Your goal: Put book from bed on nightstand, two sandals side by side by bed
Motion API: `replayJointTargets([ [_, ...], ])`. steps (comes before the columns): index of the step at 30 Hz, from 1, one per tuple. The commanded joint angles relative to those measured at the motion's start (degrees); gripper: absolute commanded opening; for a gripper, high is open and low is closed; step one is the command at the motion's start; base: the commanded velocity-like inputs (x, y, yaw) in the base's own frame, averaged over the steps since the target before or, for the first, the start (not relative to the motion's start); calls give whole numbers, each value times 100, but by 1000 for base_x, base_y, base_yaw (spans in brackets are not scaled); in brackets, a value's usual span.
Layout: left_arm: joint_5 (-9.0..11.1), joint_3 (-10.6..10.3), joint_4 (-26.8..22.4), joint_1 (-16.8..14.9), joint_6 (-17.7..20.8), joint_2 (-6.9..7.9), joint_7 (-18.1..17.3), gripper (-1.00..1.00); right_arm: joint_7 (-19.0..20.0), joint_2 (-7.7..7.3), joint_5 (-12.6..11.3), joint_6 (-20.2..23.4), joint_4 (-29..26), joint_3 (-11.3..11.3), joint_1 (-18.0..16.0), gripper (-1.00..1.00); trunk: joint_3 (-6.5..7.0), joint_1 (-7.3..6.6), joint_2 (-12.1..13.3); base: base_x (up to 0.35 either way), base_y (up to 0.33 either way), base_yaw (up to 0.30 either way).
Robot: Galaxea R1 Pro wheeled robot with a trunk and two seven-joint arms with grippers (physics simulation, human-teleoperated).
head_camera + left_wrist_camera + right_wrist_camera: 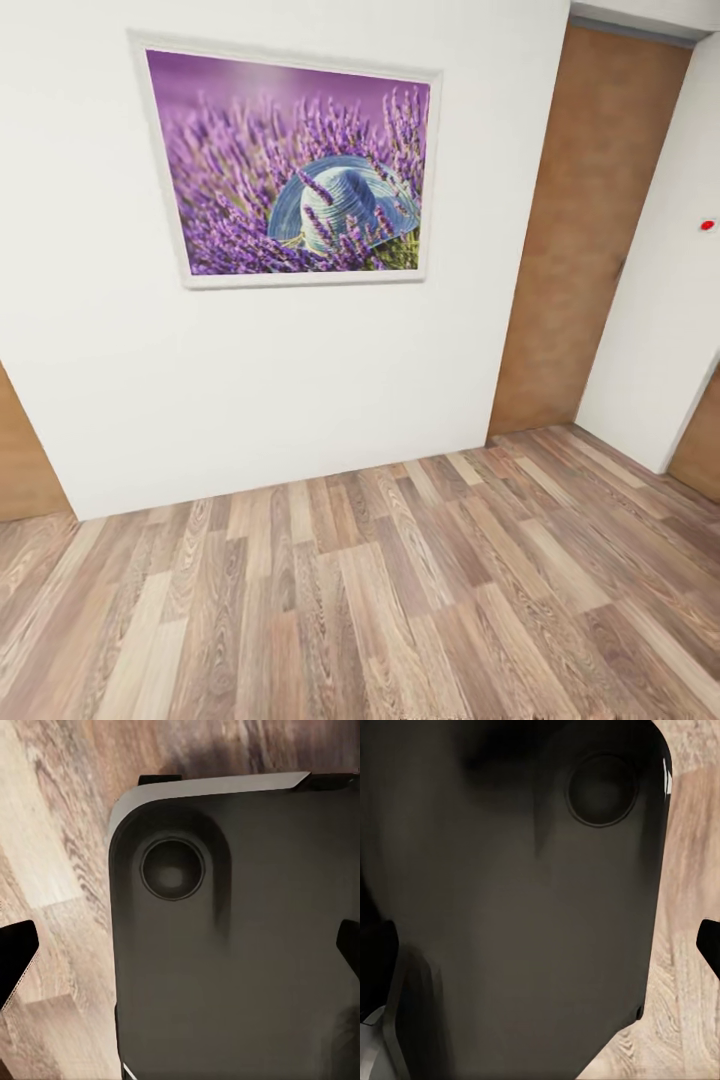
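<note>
The left hand's fingertips (pixel 16 960) show as dark tips at the frame edges in the left wrist view, spread wide with nothing between them, over a dark rounded robot base (pixel 232 937). Of the right hand, two dark fingertips show at the frame edges in the right wrist view, spread wide with nothing between them. The light wood-plank floor (pixel 400 600) runs to a white wall (pixel 300 380) of the bedroom. On the wall hangs a purple picture (pixel 290 165) of lavender with a blue hat. A brown wooden door (pixel 590 230) stands at the right, another brown panel (pixel 25 460) at the far left, and a small red dot (pixel 708 225) marks the right-hand wall
</note>
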Motion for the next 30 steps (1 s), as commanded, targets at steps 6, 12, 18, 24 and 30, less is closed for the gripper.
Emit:
replayJointTargets([
  [6,-1,-5,3,-2,-19,1,-5,100,1,1,-4,-10,1,-1,-3,100,-6,0,-3,33,8,-294],
  [12,-1,-9,3,-2,-19,1,-5,100,1,1,-4,-11,1,3,-3,100,-6,0,-3,166,60,-294],
  [18,-1,-10,3,-2,-19,1,-5,100,1,1,-4,-11,1,4,-3,100,-6,0,-3,232,83,-294],
  [24,-1,-13,3,-2,-19,1,-5,100,1,1,-4,-11,1,4,-3,100,-6,0,-3,257,99,-273],
  [30,-1,-13,3,-2,-19,1,-5,100,1,1,-4,-11,1,4,-3,100,-6,0,-3,263,123,-151],
])
